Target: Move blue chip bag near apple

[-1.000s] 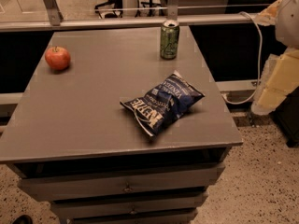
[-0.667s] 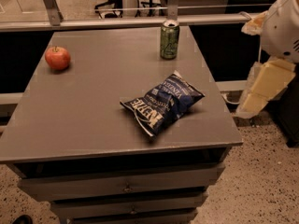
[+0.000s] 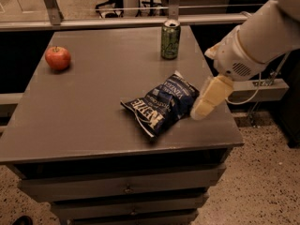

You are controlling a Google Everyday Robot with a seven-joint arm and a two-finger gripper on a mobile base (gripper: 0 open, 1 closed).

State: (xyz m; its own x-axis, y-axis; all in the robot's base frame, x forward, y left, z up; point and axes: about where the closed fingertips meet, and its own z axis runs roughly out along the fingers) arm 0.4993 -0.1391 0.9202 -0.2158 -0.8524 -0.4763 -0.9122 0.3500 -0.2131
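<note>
The blue chip bag (image 3: 161,103) lies flat on the grey table (image 3: 93,107), right of centre and near the front edge, its white-lettered face up. The red apple (image 3: 57,58) stands at the table's far left. My gripper (image 3: 204,104) comes in from the right on a white arm and hangs just above the table at the bag's right edge, very close to it or touching it. It holds nothing that I can see.
A green drink can (image 3: 170,40) stands upright at the back of the table, behind the bag. The table has drawers (image 3: 126,187) below its front edge. A rail (image 3: 117,21) and chair legs lie behind it. Speckled floor is to the right.
My arm has swung in from the far right and down, bringing the gripper over the table to the bag's right edge. The bag, apple and can have not moved.
</note>
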